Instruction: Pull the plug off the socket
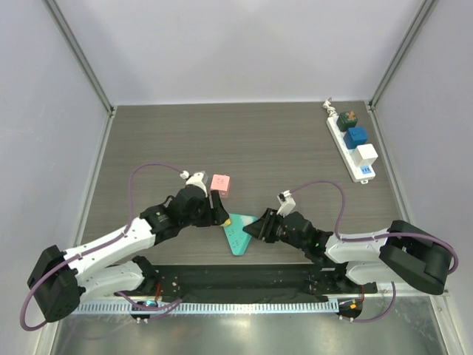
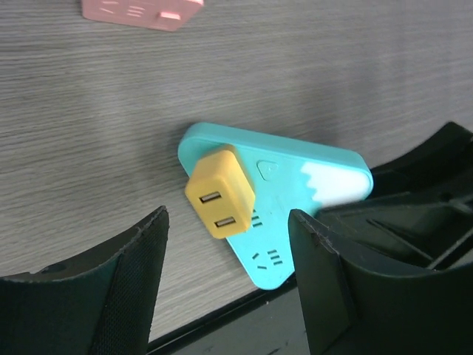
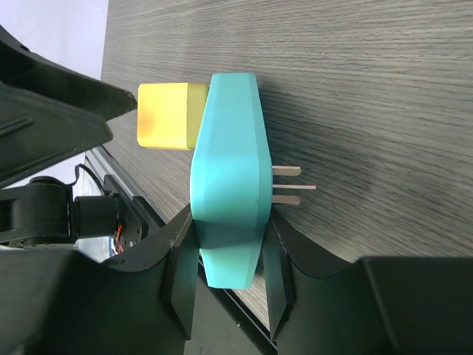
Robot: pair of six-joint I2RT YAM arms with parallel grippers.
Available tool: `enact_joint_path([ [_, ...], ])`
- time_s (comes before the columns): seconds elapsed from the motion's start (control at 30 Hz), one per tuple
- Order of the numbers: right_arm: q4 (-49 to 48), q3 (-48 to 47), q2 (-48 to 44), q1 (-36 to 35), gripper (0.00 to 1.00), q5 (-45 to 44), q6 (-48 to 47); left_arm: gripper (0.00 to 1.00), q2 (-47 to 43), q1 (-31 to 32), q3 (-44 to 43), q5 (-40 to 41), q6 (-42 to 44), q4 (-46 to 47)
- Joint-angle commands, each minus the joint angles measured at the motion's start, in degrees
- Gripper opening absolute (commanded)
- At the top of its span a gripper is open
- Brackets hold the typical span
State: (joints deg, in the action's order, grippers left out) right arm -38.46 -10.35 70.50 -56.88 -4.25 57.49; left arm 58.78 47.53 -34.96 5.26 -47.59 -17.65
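Grasping step: right jaws clamp the teal triangular block (image 3: 225, 170), left jaws stand open around the untouched yellow plug (image 2: 220, 194), so you close, then pull.

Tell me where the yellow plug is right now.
In the left wrist view the yellow plug sticks out of the teal triangular block, between the left gripper's fingers, at the table's near middle.

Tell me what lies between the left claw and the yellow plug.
Nothing: in the left wrist view, the gap from the open left claw to the yellow plug on the teal block is bare, only the block and table behind.
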Motion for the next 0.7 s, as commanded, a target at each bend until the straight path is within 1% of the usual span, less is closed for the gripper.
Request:
enact_joint_path([
  [0.0,4.97,-0.20,0.25,-0.16,0.01,0.65,-2.56,0.67,1.59,0.11,-1.16,4.23,-2.50,-0.45],
  [0.03,4.97,-0.11,0.08,-0.16,0.01,0.56,-2.65,0.67,2.47,0.11,-1.42,4.41,-2.59,-0.54],
  [0.1,5.06,-0.20,0.25,-0.16,0.01,0.65,-2.56,0.65,4.66,0.11,-2.13,2.14,-2.51,0.15],
  [0.23,5.06,-0.64,0.78,-0.16,0.01,0.91,-2.83,0.62,7.21,0.11,-1.34,-1.65,-4.87,5.51],
  [0.33,5.06,-0.64,0.78,-0.16,0.01,1.09,-2.91,0.55,8.36,0.11,-1.08,-1.83,-5.49,6.05],
  [0.4,5.15,-0.46,0.69,-0.25,0.01,1.17,-3.09,0.48,8.19,0.11,-0.29,-1.39,-6.02,6.83],
  [0.53,5.24,-0.11,0.78,-0.16,0.01,0.91,-3.27,0.40,7.75,0.11,1.03,-1.21,-7.07,9.65],
  [0.63,5.67,-0.28,1.22,-0.16,0.01,0.47,-3.09,0.30,8.71,0.20,0.77,-1.91,-7.07,9.91],
  [0.67,6.72,-0.89,1.39,-0.25,0.02,-0.22,-3.00,0.24,9.41,0.11,0.60,-2.44,-6.99,10.09],
])
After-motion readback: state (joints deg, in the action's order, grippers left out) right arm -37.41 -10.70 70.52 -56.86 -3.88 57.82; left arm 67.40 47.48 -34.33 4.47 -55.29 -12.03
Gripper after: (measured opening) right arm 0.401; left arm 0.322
